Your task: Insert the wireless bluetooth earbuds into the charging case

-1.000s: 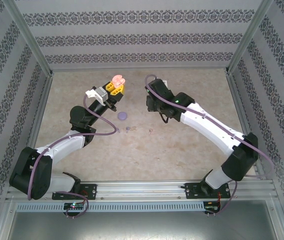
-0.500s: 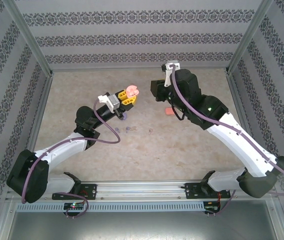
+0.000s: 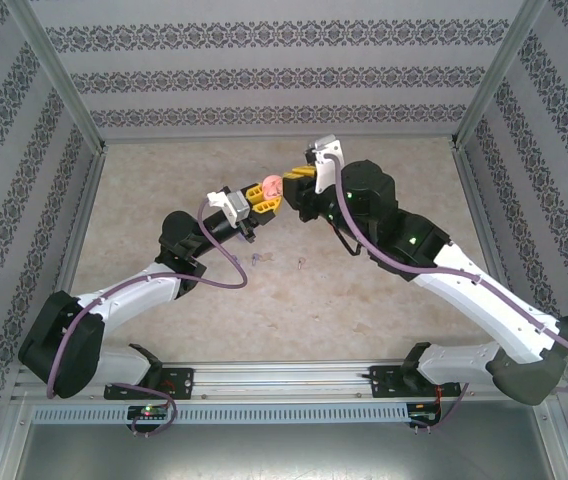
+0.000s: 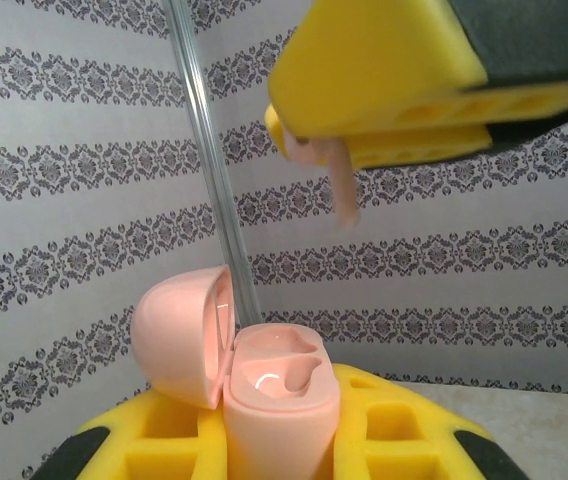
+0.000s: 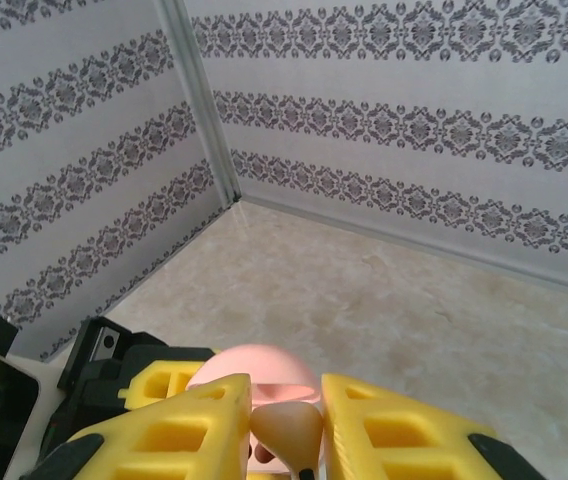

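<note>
— How far are they?
— Above the beige marbled table (image 3: 164, 170), the left gripper (image 3: 265, 194) is closed on the pale pink plastic charging case (image 4: 282, 410). Its lid is open, and both wells look empty. The right gripper (image 3: 299, 180) pinches a pale pink stemmed earbud (image 4: 344, 190) just above it, stem down.
— So nothing is inside?
— I think not. This one must go down, and other tiny earbuds (image 3: 300, 264) lie loose on the table.

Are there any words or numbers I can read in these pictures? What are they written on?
None: no words, numbers or signs can be read here.
The pink case and the pale pink earbud are plain.
The wallpaper has swirly patterns, not letters.
</note>
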{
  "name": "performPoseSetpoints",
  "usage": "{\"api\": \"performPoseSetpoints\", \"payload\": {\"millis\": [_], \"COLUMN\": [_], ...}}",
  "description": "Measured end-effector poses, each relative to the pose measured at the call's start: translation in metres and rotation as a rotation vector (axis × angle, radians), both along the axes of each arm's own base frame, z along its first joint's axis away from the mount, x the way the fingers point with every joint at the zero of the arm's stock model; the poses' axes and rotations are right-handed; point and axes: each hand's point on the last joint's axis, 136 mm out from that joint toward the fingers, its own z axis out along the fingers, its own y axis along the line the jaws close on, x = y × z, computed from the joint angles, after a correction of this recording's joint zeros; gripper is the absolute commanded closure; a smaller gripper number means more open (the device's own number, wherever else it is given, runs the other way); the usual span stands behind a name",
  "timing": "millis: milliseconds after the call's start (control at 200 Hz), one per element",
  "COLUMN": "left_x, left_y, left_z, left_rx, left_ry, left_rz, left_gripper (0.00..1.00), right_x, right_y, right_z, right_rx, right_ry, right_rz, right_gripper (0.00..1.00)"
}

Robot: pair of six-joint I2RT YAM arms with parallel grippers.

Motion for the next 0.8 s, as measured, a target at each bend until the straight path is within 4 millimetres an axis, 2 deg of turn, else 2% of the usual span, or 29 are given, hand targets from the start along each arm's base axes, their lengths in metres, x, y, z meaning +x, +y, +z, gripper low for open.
{"api": "performPoseSetpoints", "payload": {"millis": [125, 395, 530, 669, 799], "left_x": [0.0, 0.0, 0.001, 0.008, 0.016], "left_y": [0.0, 0.0, -0.001, 0.005, 0.011], "left_z": [0.0, 0.005, 0.005, 0.007, 0.006], "left_rx": [0.0, -0.005, -0.009, -0.03, -0.047], "left_ry": [0.0, -0.009, -0.006, 0.002, 0.017], "left_rz": [-0.001, -0.001, 0.008, 0.062, 0.11], "left_gripper": [1.0, 1.0, 1.0, 1.0, 1.0], "right_x": [0.0, -0.002, 0.0, 0.006, 0.016], "right_y": [0.004, 0.012, 0.01, -0.01, -0.052], "right_z": [-0.006, 0.0, -0.002, -0.023, -0.051], "right_rx": [0.003, 0.04, 0.045, 0.046, 0.058], "right_ry": [-0.002, -0.025, -0.029, 0.016, 0.08], "right_rz": [0.015, 0.042, 0.019, -0.07, -0.221], "right_gripper": [0.74, 0.74, 0.74, 0.73, 0.71]}}
